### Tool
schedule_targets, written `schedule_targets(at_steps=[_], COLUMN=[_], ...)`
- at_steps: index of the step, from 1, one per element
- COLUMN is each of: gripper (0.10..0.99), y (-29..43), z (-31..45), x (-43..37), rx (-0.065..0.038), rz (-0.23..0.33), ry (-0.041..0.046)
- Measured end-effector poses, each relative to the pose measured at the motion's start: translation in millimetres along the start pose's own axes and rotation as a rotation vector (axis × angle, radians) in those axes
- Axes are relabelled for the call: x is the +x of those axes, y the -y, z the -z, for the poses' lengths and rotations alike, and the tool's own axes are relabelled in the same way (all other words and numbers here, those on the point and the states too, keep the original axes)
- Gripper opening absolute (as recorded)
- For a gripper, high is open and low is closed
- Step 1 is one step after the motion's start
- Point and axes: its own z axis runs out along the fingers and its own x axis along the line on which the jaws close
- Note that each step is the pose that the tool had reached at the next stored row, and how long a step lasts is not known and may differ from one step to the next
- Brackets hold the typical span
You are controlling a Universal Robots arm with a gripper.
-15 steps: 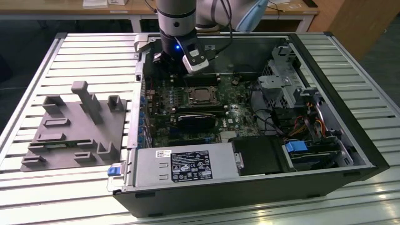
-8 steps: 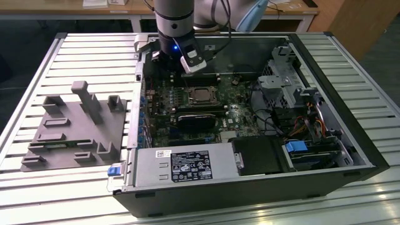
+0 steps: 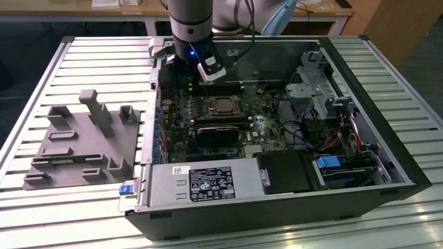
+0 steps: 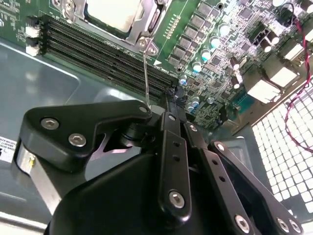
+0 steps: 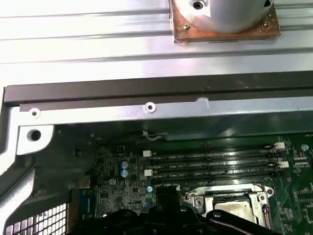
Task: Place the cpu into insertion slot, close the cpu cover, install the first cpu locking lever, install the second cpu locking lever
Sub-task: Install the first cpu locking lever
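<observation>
Slatted metal surface [image 3: 90,57] carried the open case [image 3: 277,215]; the cpu [image 4: 113,11] lay in the insertion slot [image 3: 210,106]. The gripper [image 4: 155,110] was not clasping the thin locking lever [image 4: 145,73]; slipping might bend it.

Cpu [image 4: 112,12], silvery top, flat in insertion slot [image 3: 211,110], mid-motherboard [image 3: 266,129]; cpu cover [image 5: 225,191] down around it; thin wire locking lever [image 4: 145,73] juts from slot corner.
</observation>
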Motion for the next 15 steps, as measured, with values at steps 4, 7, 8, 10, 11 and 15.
schedule_targets(at_steps=[4, 7, 8, 10, 11, 15], gripper=[0.106, 0.106, 0.106, 0.106, 0.106, 0.106], y=[0.0, 0.0, -0.1, -0.2, -0.3, -0.8], z=[0.0, 0.0, -0.1, -0.2, -0.2, -0.4], x=[0.1, 0.0, -0.8, -3.1, -4.5, -11.4], rx=[-0.022, -0.048, -0.048, -0.048, -0.048, -0.048], rz=[0.0, -0.001, -0.001, -0.001, -0.001, -0.001], ry=[-0.0018, -0.0037, -0.0037, -0.0037, -0.0037, -0.0037])
